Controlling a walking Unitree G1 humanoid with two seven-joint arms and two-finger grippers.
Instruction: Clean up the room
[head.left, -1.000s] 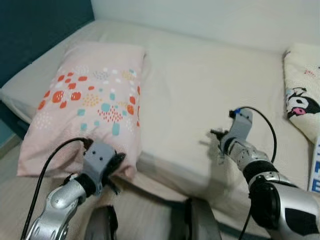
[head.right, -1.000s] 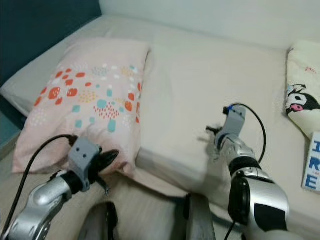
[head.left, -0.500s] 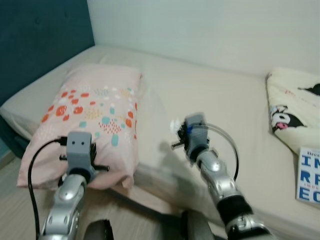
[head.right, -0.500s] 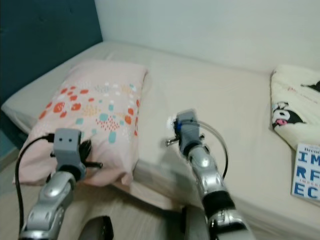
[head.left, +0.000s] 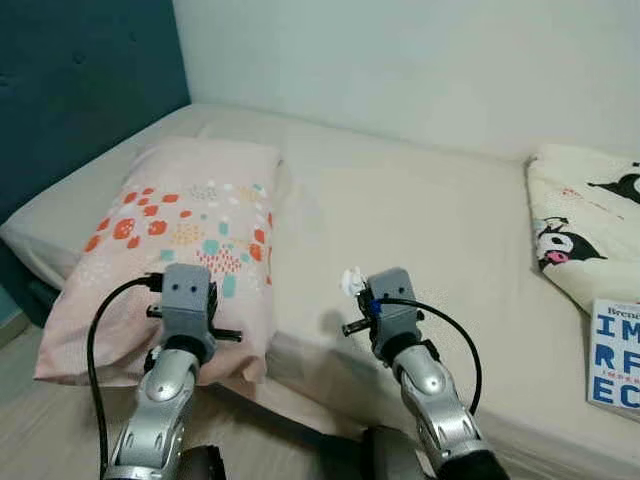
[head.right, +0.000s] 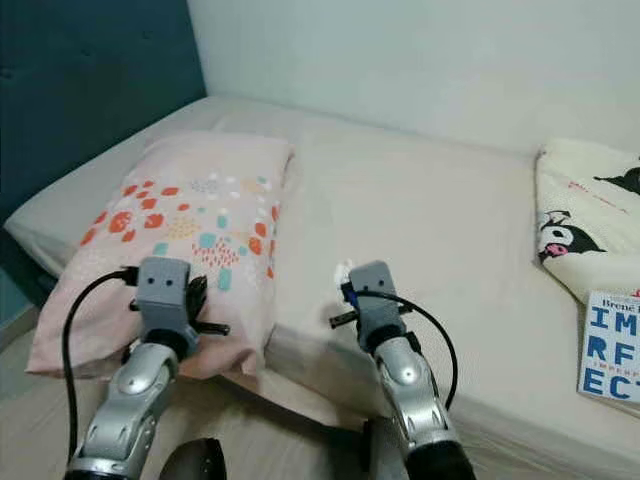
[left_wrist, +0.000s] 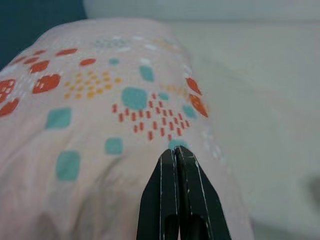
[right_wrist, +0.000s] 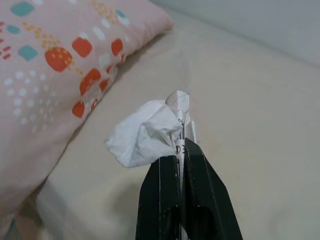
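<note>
Beige bed (head.left: 440, 215), crumpled white tissue (right_wrist: 145, 135) pinched

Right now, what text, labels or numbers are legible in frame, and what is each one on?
"I", "R", "E": big blue letters, cut off at the picture's edge, on the book lying on the bed.
Small dark line above them: starts "Bren", the rest is too small to read.
Black print on the crumpled paper in the right gripper: too small to read.

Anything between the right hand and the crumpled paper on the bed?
Nothing: the right hand is already shut on the crumpled white paper, held above the mattress beside the pillow.
</note>
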